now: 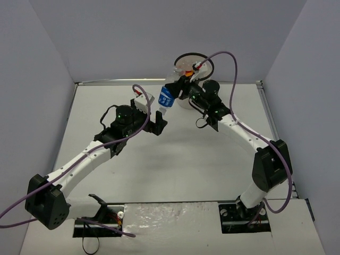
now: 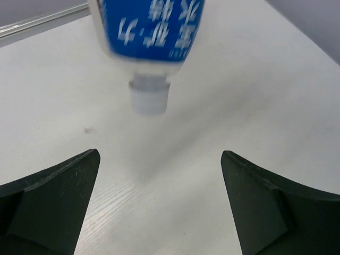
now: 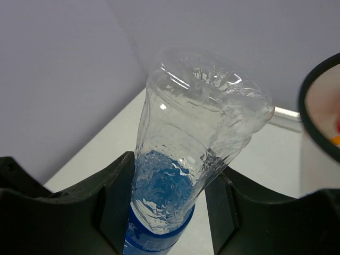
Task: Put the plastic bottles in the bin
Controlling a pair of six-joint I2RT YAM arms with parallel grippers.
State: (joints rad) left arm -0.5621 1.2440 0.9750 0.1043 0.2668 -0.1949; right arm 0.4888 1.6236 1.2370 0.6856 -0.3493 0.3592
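My right gripper is shut on the clear bottle with the blue label, held upside down above the table with its white cap pointing down. In the right wrist view the bottle sits between my fingers with its base up. The white bin with a black rim stands just behind it at the back; its rim shows at the right edge of the right wrist view, with red and orange things inside. My left gripper is open and empty just below the bottle, which hangs above it in the left wrist view.
Grey walls close the table on the left, back and right. A metal strip runs along the back edge. The white table lies between the two arms.
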